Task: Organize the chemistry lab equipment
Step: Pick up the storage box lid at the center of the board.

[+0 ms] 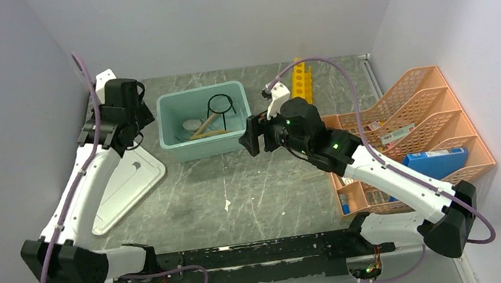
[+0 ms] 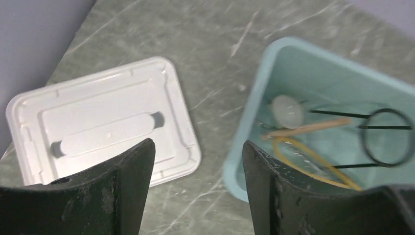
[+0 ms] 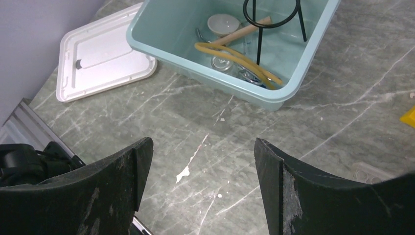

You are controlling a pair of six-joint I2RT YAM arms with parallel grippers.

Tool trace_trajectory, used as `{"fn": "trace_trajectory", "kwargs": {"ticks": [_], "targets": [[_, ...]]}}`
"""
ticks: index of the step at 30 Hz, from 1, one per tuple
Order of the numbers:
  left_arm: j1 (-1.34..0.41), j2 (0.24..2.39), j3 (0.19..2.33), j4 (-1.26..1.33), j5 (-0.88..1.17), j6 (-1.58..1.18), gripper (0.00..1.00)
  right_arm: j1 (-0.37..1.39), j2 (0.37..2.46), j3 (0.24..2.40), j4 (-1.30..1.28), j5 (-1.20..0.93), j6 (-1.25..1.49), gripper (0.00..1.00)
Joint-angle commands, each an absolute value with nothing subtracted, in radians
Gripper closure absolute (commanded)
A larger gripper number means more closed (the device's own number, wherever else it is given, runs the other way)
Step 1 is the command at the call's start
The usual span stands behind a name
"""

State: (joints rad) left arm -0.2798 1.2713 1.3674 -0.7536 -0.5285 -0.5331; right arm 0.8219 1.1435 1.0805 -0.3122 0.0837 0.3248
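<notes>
The pale teal tub [image 1: 176,144] holds the black wire ring stand [image 1: 220,106], the wooden stick [image 1: 206,124], the tan hose [image 3: 235,55] and a white dish [image 3: 222,23]; silver wire pieces lie under the hose. The yellow test-tube rack [image 1: 302,80] lies at the back behind my right arm. My left gripper [image 1: 131,131] is open and empty, just left of the tub; its wrist view shows the tub wall [image 2: 244,122] between its fingers. My right gripper [image 1: 253,135] is open and empty above bare table right of the tub. A blue-capped tube [image 1: 345,206] sits in the organiser.
The grey-white lid [image 1: 128,179] lies flat left of the tub, under my left arm; it also shows in the left wrist view [image 2: 98,122]. The orange mesh organiser [image 1: 414,127] with a blue box [image 1: 434,161] stands at the right. Walls enclose three sides.
</notes>
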Motion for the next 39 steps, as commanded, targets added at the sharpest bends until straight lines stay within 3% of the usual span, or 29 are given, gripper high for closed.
{"fn": "trace_trajectory", "kwargs": {"ticks": [1, 8, 12, 16, 28, 34, 39], "targets": [[-0.21, 1.327, 1.268, -0.725, -0.534, -0.511, 0.3, 0.821, 1.128, 1.057, -0.322, 0.077, 0.317, 0.2], [-0.086, 1.448, 1.176, -0.609, -0.373, -0.555, 0.32, 0.82, 1.108, 1.028, -0.333, 0.081, 0.327, 0.2], [-0.065, 1.574, 1.195, -0.559, -0.313, -0.547, 0.39, 0.821, 1.106, 1.017, -0.327, 0.079, 0.331, 0.2], [-0.063, 1.695, 1.263, -0.543, -0.302, -0.536, 0.46, 0.82, 1.105, 1.011, -0.317, 0.078, 0.333, 0.2], [-0.016, 1.884, 1.315, -0.517, -0.28, -0.518, 0.54, 0.818, 1.101, 1.011, -0.324, 0.094, 0.328, 0.2], [-0.008, 1.962, 1.328, -0.5, -0.225, -0.505, 0.63, 0.819, 1.111, 1.017, -0.32, 0.092, 0.331, 0.21], [-0.006, 2.008, 1.323, -0.498, -0.219, -0.493, 0.82, 0.819, 1.109, 1.015, -0.318, 0.089, 0.336, 0.21]]}}
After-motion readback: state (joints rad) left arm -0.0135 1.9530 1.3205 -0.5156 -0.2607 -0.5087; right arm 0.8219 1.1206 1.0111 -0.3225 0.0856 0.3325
